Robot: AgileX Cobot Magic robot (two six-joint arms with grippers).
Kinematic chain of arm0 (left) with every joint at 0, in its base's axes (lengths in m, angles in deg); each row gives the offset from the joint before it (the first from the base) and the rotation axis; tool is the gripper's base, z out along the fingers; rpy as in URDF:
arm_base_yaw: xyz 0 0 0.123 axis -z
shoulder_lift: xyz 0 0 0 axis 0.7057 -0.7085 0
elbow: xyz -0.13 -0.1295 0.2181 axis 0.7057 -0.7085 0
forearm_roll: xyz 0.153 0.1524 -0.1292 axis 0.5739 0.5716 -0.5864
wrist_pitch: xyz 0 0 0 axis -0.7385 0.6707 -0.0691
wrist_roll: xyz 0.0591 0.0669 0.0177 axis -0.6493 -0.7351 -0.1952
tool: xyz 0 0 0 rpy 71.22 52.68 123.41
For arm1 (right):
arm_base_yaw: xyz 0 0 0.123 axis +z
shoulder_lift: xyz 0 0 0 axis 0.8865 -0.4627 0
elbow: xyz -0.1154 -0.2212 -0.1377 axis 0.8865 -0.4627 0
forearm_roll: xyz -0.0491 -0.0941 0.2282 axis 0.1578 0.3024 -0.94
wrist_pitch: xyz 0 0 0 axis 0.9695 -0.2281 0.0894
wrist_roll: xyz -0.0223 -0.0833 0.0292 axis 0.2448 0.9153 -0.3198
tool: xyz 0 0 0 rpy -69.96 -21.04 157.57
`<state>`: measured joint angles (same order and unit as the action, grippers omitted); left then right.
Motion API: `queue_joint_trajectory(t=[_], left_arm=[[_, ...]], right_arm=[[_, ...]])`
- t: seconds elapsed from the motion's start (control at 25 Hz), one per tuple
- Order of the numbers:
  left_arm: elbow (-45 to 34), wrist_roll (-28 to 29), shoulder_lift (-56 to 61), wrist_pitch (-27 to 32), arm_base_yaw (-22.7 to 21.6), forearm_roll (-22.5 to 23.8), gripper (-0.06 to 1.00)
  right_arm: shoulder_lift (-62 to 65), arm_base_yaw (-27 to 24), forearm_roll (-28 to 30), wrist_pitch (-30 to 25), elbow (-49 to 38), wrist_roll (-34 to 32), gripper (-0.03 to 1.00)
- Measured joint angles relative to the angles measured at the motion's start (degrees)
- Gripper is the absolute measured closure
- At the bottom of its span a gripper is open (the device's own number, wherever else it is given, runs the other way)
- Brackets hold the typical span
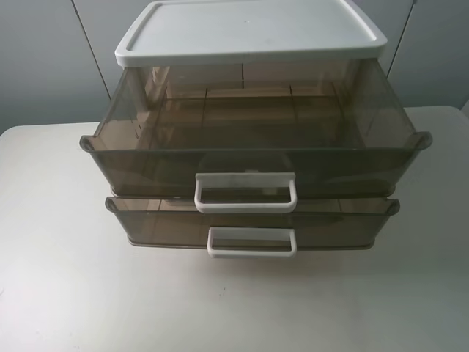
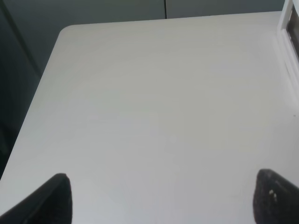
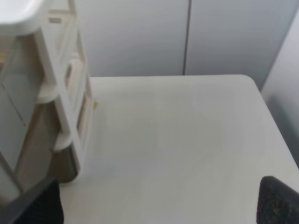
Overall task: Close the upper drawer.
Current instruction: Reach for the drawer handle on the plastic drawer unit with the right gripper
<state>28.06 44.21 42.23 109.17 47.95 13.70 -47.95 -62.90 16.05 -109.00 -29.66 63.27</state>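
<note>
The upper drawer (image 1: 146, 163) is smoky-brown translucent plastic with a white loop handle (image 1: 245, 192). It stands pulled far out of the white-topped drawer unit (image 1: 249, 33) and looks empty. The shallower lower drawer (image 1: 161, 226) with its own white handle (image 1: 251, 242) is also pulled out, less far. Neither gripper shows in the exterior high view. My left gripper (image 2: 163, 205) hovers open over bare table, with a corner of the unit (image 2: 290, 28) at the frame edge. My right gripper (image 3: 159, 207) is open beside the unit's side (image 3: 60, 93), holding nothing.
The unit stands at the back middle of a white table (image 1: 73, 293). Grey wall panels (image 1: 44, 59) rise behind the table. The table's edges and rounded corners show in both wrist views.
</note>
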Motion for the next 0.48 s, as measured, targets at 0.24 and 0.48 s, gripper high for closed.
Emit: queue_joint_trajectory(t=[0.24, 0.48], left_arm=[[0.00, 0.00, 0.00, 0.00, 0.00, 0.00, 0.20], [0.00, 0.00, 0.00, 0.00, 0.00, 0.00, 0.20]], right_arm=[[-17.13, 9.81, 0.00, 1.99, 7.80, 3.35, 0.34], [-33.49, 23.87, 0.00, 2.76, 15.98, 9.29, 0.34]])
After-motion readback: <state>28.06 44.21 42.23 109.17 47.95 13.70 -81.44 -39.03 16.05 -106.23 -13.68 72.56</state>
